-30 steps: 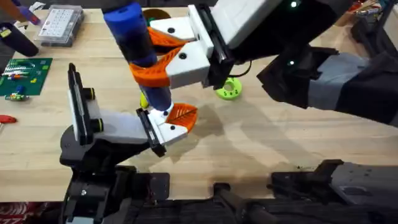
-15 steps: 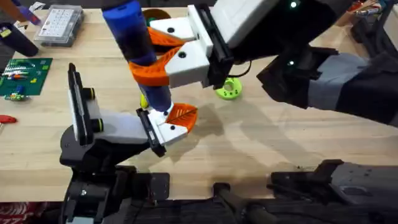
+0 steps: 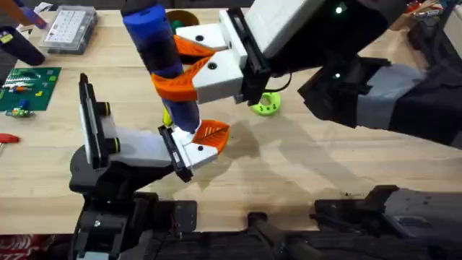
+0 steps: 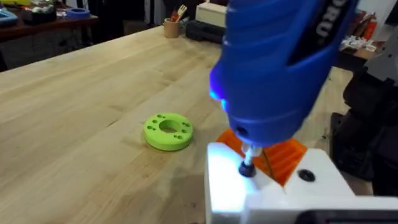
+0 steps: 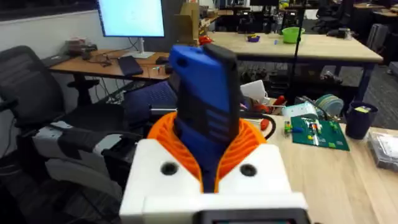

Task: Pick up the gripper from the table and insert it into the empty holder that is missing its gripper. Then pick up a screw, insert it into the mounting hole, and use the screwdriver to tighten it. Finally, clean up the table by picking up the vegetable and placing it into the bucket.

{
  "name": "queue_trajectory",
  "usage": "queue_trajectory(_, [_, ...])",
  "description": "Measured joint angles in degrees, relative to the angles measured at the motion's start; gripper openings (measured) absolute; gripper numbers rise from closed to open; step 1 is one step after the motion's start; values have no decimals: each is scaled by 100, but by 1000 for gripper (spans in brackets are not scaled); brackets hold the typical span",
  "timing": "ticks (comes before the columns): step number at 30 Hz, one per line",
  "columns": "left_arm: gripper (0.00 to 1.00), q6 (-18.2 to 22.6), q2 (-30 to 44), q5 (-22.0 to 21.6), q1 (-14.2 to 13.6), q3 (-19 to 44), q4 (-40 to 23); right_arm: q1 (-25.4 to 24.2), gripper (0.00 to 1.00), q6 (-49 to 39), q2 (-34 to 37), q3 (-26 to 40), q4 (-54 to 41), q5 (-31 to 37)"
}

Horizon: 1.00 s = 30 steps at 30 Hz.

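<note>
My right gripper point(image 3: 170, 66) reaches across the table and is shut on the blue screwdriver point(image 3: 160, 50), which it holds nearly upright. In the right wrist view, the orange pads point(image 5: 249, 146) clamp the handle point(image 5: 205, 106). The screwdriver's bit point(image 4: 247, 167) presses down onto a dark screw in the white block of the small orange gripper point(image 3: 206, 137). That block sits in the black end clamp of the holder point(image 3: 126, 144). A yellow sliver of the vegetable point(image 3: 167, 116) peeks out behind the screwdriver. The bucket point(image 3: 185, 15) stands at the far edge, partly hidden.
A lime-green ring point(image 3: 265, 105) lies right of the holder, and shows again as the ring point(image 4: 168, 131) in the left wrist view. A green circuit board point(image 3: 29, 87) and a clear parts box point(image 3: 68, 29) lie at the far left. Bare wood lies at the front right.
</note>
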Motion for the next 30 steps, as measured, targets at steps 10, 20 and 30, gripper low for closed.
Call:
queue_trajectory(10, [12, 0, 0, -1, 0, 0, 0, 0, 71, -18, 0, -4, 4, 100])
queue_trajectory(20, [12, -4, 0, 3, 0, 0, -1, 35, 70, -51, 0, -52, 11, 148])
queue_trajectory(30, [12, -19, 0, 2, 0, 0, -2, 44, 71, -59, 0, -116, 31, 239])
